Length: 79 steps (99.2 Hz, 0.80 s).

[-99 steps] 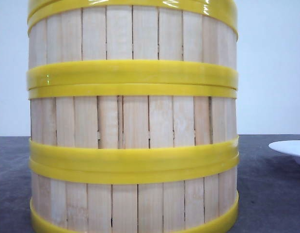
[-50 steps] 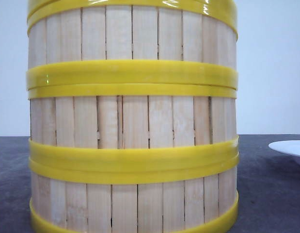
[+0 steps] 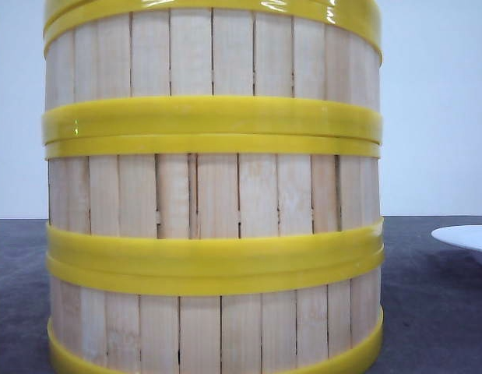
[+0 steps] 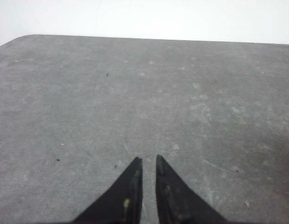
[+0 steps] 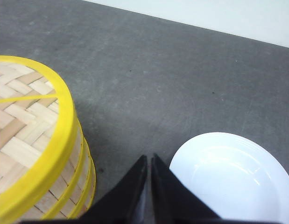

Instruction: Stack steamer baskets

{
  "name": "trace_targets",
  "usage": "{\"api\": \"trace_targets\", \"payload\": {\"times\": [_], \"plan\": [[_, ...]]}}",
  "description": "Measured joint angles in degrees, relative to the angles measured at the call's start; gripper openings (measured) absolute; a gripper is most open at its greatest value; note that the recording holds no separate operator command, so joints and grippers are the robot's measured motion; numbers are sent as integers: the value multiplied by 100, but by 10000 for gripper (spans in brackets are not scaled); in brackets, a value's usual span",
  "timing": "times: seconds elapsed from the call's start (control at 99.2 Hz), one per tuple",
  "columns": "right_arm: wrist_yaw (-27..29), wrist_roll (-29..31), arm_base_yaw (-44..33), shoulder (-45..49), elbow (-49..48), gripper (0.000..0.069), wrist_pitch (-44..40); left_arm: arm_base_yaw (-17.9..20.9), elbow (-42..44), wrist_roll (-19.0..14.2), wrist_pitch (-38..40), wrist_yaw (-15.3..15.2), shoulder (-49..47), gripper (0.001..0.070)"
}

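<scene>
I find the steamer baskets (image 3: 213, 195) standing as one column of three on the dark counter (image 3: 435, 312), rims seated on rims with no visible offset. The stacking appears complete. The step in hand, as I judge it, is to pull clear without disturbing the column: I would lift each arm away from the stack rather than sweep past its wall, and keep the right arm off the white plate (image 5: 233, 179).

The left hand (image 4: 149, 161) is clenched and grasps nothing, over bare counter. The right hand (image 5: 149, 158) is likewise clenched and empty, between stack and plate, touching neither.

The front view shows rim alignment only. The right wrist view alone shows the woven top and most of the plate's outline. The left wrist view shows no basket.
</scene>
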Motion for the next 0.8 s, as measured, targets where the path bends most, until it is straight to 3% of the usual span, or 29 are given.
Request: {"api": "trace_targets", "payload": {"times": [0.544,0.796], "plan": [[225,-136,-81,-2,0,10,0,0,0,0,0,0,0,24],[422,-334,-1259,-149,0,10,501,0,0,0,2,0,0,24]]}}
